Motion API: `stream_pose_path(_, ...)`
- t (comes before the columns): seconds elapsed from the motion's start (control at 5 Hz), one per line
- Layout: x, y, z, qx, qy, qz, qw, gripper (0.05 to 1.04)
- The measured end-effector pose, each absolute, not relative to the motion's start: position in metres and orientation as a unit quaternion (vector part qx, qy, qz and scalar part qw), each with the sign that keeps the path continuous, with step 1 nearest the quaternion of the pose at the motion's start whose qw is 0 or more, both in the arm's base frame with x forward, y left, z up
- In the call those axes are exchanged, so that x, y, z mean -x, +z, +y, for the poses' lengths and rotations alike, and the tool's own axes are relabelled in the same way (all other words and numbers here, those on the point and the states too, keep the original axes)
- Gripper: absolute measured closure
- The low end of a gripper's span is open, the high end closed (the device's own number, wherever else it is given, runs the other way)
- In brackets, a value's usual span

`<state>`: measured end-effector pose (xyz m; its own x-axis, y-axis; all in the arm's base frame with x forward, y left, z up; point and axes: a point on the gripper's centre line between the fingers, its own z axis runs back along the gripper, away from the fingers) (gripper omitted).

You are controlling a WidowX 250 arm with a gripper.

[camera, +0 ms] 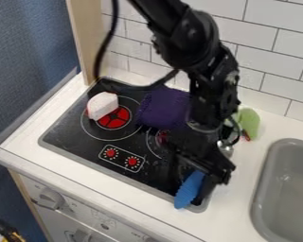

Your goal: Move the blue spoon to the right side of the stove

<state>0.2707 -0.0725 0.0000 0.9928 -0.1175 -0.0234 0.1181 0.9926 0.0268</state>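
Blue first, in the camera view: saw the blue spoon (186,194) lying aslant at the front right corner of the stove (65,137), right at the pincer (193,184), with its near end over the stove's front rim and its far end hidden. Could not tell whether to call the pincer clenched on the spoon or released. Followed the black arm (189,42) down from the top edge to the stove's right half. On the stove's left part, spotted a white block (102,105) with reddish edges; toward the stove's back and middle, a purple cloth (162,108). Near the stove's front edge, made out two red dials (132,161). To the stove's right, on the white surface (243,189), noticed a green thing (248,123) and, farther right, a grey sink (296,189). Behind the stove, found white tiles (268,61).
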Motion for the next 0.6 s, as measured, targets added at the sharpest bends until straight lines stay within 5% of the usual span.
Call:
stream_pose_path(0.4,-0.269,0.056,-0.066,-0.006,-0.086,-0.037,0.996,0.083)
stream_pose_path(0.6,-0.270,0.057,-0.065,-0.006,-0.085,-0.040,0.996,0.083)
